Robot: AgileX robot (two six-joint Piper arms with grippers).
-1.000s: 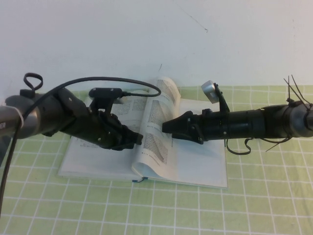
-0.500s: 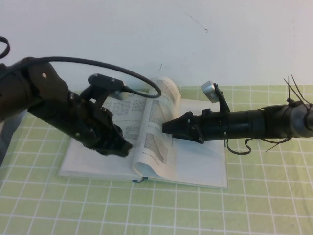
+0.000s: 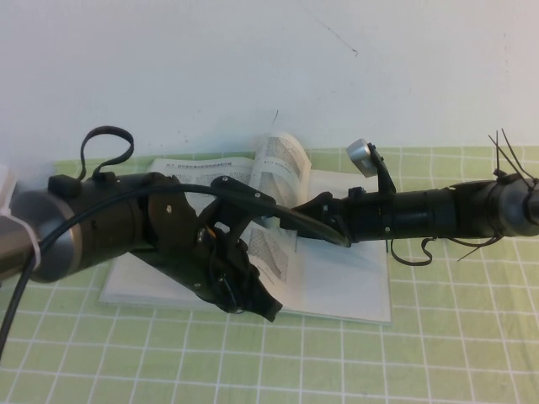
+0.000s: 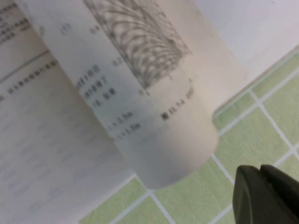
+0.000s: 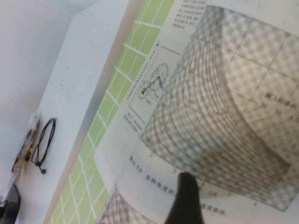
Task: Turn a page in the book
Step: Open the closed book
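Observation:
The book [image 3: 347, 278] lies open on the green checked cloth, white pages with text and grey graphs. One page [image 3: 282, 158] stands curled up at the middle. My left gripper [image 3: 268, 310] is shut and empty, over the cloth at the book's near edge; in the left wrist view its fingers [image 4: 261, 189] are together beside the curled page [image 4: 154, 116]. My right gripper [image 3: 313, 215] reaches in from the right, shut, its tip against the raised page. In the right wrist view its tip [image 5: 186, 196] touches the graph page [image 5: 233, 116].
The green cloth [image 3: 438, 353] covers the table in front of a white wall [image 3: 253, 67]. My left arm's cable [image 3: 105, 139] loops above the left page. A small black cable [image 5: 44, 144] lies on the white surface beyond the cloth.
My left arm has swung off the left page, toward the near side and right, and now lies across the book's front edge. The right arm and the raised page have not moved.

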